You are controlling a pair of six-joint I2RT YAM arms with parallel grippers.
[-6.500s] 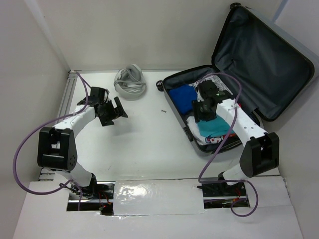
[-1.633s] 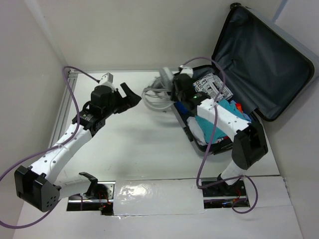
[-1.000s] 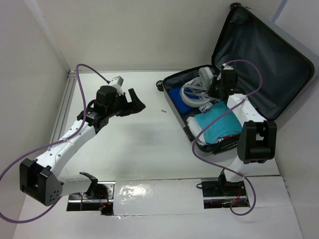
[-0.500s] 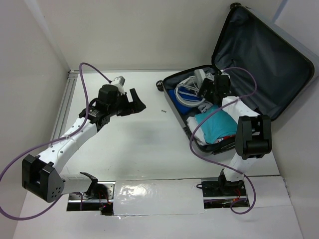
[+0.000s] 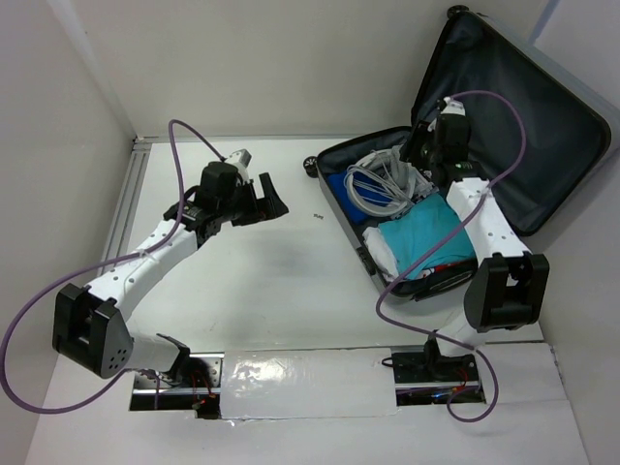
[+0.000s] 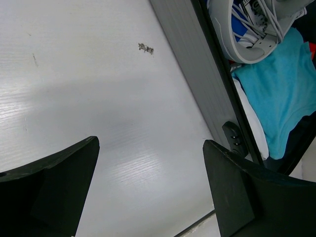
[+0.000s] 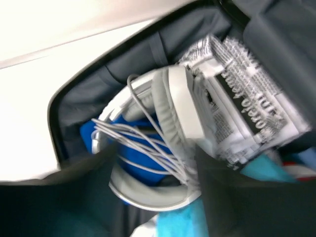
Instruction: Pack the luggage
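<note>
The luggage lies open at the right, its lid leaning back. In its tray lie white headphones with a loose cable on a blue cloth, a printed packet and a teal cloth. My right gripper hangs half open and empty over the tray's far end, just above the headphones; its blurred fingers frame them in the right wrist view. My left gripper is open and empty above the bare table, left of the luggage; in its wrist view the luggage's side wall runs past.
White walls close in the table on the left and at the back. A small dark mark sits on the table beside the luggage. The luggage's wheel points toward the table's middle. The upright lid stands behind my right arm.
My right gripper carried the headphones from the table into the luggage, let them go and drew back toward the lid. My left arm reached toward the table's middle.
</note>
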